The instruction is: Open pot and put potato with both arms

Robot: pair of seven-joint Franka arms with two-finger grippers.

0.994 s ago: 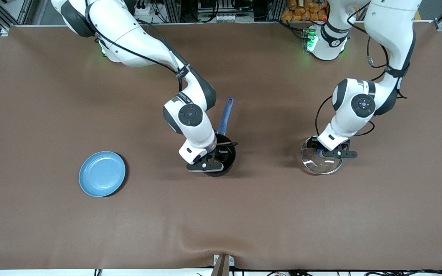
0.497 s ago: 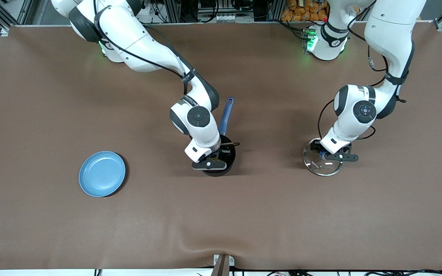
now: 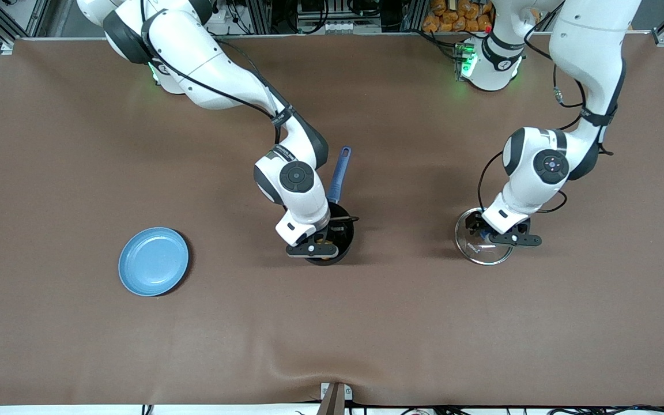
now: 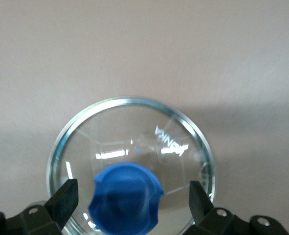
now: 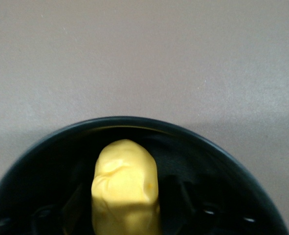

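The black pot [image 3: 344, 231] stands mid-table with no lid on it, its blue handle [image 3: 339, 172] pointing toward the robots' bases. My right gripper [image 3: 316, 245] hangs just over it, open. In the right wrist view the yellow potato [image 5: 125, 183] lies inside the pot [image 5: 41, 166] between the spread fingers of the right gripper [image 5: 127, 218]. The glass lid [image 3: 472, 246] lies flat on the table toward the left arm's end. My left gripper [image 3: 498, 233] is over it, open, with its fingertips [image 4: 66, 199] standing clear on either side of the blue knob [image 4: 127, 198].
A flat light-blue plate [image 3: 153, 261] sits on the brown table mat [image 3: 332, 334] toward the right arm's end, a little nearer the front camera than the pot. A small bracket [image 3: 335, 397] sticks up at the table's near edge.
Both grippers have opened. The left one let go of the lid's knob, and the lid now rests flat on the table. The right one released the potato into the pot.
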